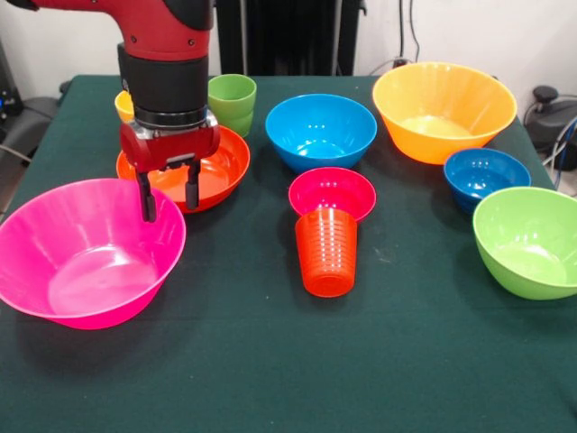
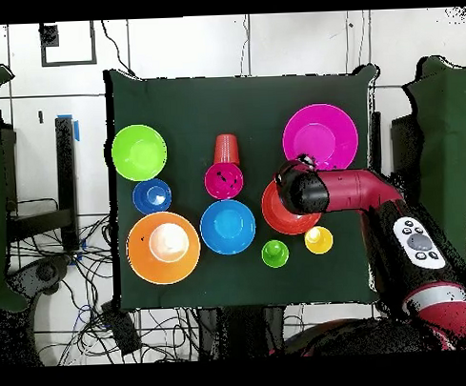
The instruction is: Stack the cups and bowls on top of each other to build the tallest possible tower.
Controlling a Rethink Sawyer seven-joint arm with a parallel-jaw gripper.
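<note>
My gripper (image 1: 169,196) is open and empty. It hangs over the gap between the large pink bowl (image 1: 86,253) and the wide shallow red-orange bowl (image 1: 225,167); its left fingertip (image 1: 146,209) is just over the pink rim. The pink bowl is empty and stands alone. The ribbed orange-red cup (image 1: 326,253) lies on its side against the small magenta bowl (image 1: 332,191). The yellow cup (image 1: 123,105) and the light green cup (image 1: 233,101) stand behind the red-orange bowl. In the overhead view the arm (image 2: 308,191) covers part of the red-orange bowl (image 2: 274,216).
The medium blue bowl (image 1: 320,131), large yellow-orange bowl (image 1: 446,113), small dark blue bowl (image 1: 487,176) and lime green bowl (image 1: 532,242) stand apart on the right of the green table (image 1: 270,361). Cables and stands lie beyond the table's edges.
</note>
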